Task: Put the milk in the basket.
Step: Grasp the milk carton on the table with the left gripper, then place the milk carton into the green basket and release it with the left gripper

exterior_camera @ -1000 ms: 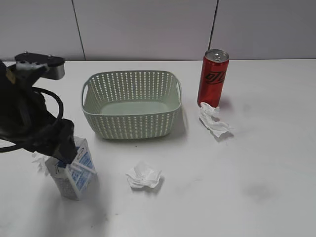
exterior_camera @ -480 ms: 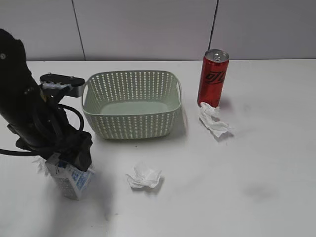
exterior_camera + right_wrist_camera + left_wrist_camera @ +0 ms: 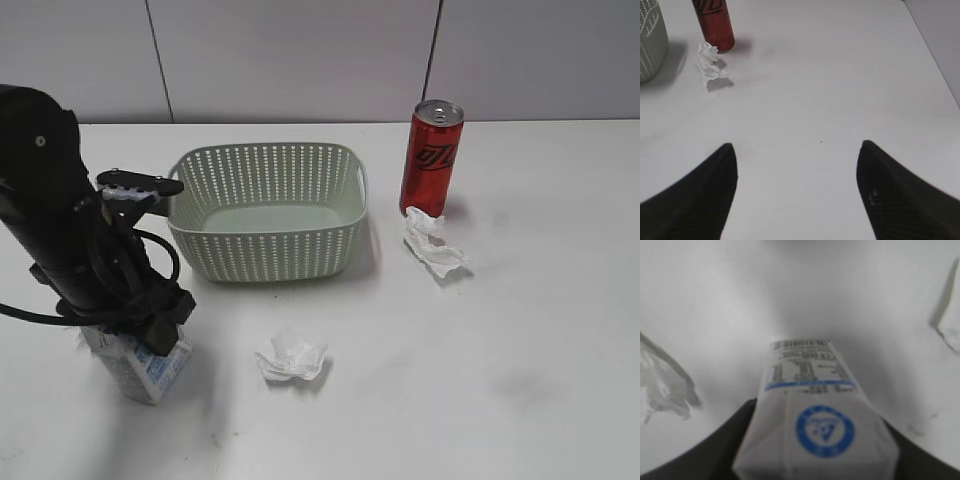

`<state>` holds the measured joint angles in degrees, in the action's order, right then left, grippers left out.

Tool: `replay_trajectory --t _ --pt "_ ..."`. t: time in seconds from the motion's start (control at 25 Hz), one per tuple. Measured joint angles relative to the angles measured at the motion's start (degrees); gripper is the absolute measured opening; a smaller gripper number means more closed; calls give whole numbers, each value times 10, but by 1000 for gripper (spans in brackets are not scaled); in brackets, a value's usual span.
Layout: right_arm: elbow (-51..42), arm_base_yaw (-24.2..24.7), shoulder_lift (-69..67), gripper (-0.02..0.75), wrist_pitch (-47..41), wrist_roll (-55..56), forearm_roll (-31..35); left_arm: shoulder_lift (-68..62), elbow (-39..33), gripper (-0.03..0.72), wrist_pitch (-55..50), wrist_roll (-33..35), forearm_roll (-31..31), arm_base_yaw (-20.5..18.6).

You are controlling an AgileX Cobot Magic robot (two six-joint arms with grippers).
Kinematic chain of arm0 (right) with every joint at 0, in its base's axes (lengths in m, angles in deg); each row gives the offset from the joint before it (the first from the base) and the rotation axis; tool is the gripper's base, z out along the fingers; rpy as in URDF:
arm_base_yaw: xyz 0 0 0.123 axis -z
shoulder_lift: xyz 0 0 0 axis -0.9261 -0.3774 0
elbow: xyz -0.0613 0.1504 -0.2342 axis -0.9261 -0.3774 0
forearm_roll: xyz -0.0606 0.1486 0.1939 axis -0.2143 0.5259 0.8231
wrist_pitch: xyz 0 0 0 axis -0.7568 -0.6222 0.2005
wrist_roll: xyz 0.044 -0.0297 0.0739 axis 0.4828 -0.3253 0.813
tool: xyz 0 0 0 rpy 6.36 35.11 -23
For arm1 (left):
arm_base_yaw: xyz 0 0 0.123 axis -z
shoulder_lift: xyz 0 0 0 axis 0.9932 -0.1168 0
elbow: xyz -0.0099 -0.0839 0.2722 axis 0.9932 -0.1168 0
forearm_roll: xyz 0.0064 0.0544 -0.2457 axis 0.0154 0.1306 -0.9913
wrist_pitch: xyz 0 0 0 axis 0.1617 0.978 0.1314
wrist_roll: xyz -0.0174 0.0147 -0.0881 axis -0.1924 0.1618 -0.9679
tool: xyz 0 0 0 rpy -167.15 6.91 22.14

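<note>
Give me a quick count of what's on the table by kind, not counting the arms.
Milk carton: 1
Basket: 1
Red can: 1
Crumpled tissues: 3 (front centre, beside the can, behind the carton at the left)
Total: 6

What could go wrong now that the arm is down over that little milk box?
The left gripper sits around the top of the milk, but a firm hold isn't certain; the carton could tip or slip when lifted. A crumpled tissue lies right beside it and might get dragged along. The lift must also clear the basket rim, or the carton could knock it.
</note>
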<state>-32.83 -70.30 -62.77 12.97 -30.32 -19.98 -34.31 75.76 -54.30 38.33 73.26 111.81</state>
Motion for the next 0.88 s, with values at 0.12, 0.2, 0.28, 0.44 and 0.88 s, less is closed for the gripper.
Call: replay_trajectory --t 0.12,0.2,0.28,0.44,0.88 --pt "0 0 0 589 0 0 0 0 0 333 0 0 1 0" --pt "0 0 0 589 0 0 0 0 0 330 -1 0 2 0" --pt "0 0 0 589 0 0 0 0 1 330 -4 0 2 0" --pt "0 0 0 589 0 1 0 1 1 330 -18 0 2 0" --pt "0 0 0 589 0 -1 0 80 106 329 -165 0 12 0"
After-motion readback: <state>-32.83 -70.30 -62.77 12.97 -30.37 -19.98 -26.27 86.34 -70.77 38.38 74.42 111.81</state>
